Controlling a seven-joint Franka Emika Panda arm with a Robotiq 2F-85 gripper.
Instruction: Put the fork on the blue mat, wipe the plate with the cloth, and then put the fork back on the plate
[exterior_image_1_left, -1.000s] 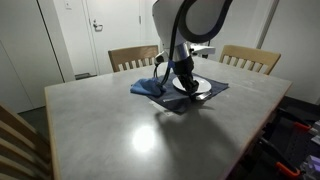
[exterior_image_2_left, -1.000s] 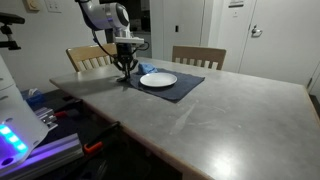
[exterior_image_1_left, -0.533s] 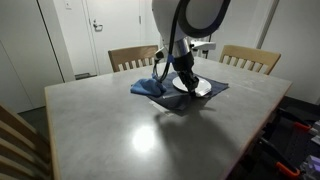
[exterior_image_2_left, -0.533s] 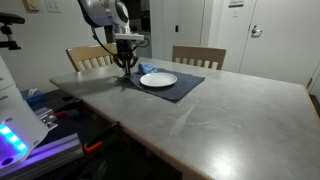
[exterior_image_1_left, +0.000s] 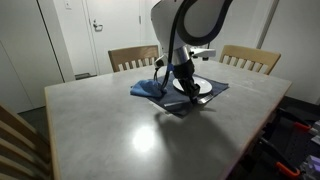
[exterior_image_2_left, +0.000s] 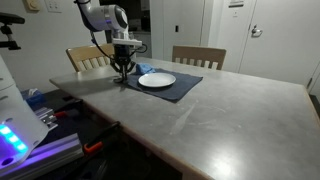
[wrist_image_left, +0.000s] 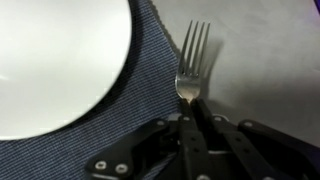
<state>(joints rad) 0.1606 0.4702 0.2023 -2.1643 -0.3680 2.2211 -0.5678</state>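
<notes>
In an exterior view, your cloth (exterior_image_1_left: 147, 88) lies bunched at the left end of the blue mat (exterior_image_1_left: 208, 98), and the arm's housing hides part of the plate (exterior_image_1_left: 203, 88) just right of it. The gripper (exterior_image_1_left: 187, 86) hangs low over the mat in front of the plate. The fork shows there as a small silver shape at the fingers.

From the opposite side, in an exterior view, the gripper (exterior_image_2_left: 122, 74) sits at the mat's (exterior_image_2_left: 180, 90) left end and the whole plate (exterior_image_2_left: 157, 79) shows, bare and white. The cloth shows behind the plate in this view. A white sign (exterior_image_2_left: 237, 3) on the far door is too small to read.

The wrist view gives you the fork (wrist_image_left: 191, 62) most clearly. It lies right of the plate (wrist_image_left: 55, 60), tines pointing away from the gripper (wrist_image_left: 196, 118), its head over the line where the mat (wrist_image_left: 150, 90) meets the grey table (wrist_image_left: 270, 60). The jaws are pressed together on the fork's neck, pinching it. You cannot tell whether the tines rest on the surface or hang just above it. The plate is cut off at the left and top edges.
</notes>
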